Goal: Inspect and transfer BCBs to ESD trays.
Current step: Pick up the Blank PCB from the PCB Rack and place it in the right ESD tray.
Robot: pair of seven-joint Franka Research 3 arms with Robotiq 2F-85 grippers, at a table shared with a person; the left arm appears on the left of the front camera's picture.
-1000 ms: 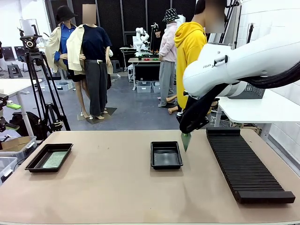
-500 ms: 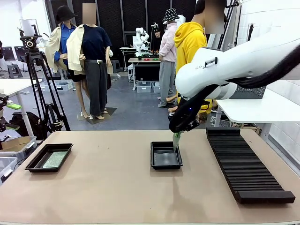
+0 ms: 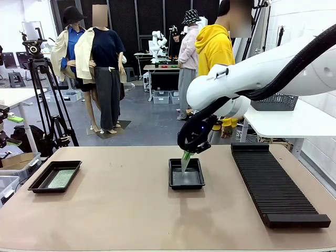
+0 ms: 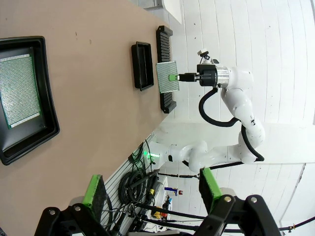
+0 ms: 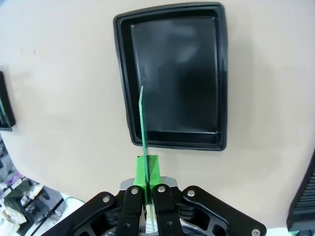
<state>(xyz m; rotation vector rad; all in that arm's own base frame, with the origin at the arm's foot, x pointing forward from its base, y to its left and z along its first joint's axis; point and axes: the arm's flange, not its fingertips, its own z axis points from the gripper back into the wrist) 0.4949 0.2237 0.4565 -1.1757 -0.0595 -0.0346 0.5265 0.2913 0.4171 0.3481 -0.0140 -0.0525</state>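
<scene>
**Right arm holds a board on edge over the middle tray**

The right fingers (image 3: 187, 154) are clamped together on the upper edge of a green board (image 3: 185, 163). The board hangs nearly upright, with its thin edge toward the front camera. Its lower end is over the inside of the middle tray (image 3: 186, 186), close to one long wall. I cannot tell whether it touches the floor of the tray. This tray has nothing lying in it.

The left fingers (image 4: 93, 189) are wide apart and hold nothing; they are high above the worktop (image 3: 121, 210). Lower down and to their right is the left tray (image 3: 37, 185), with a second board (image 3: 61, 178) lying flat inside. A long black ribbed rack (image 3: 273, 189) lies on the right side of the worktop, apart from both trays.
</scene>
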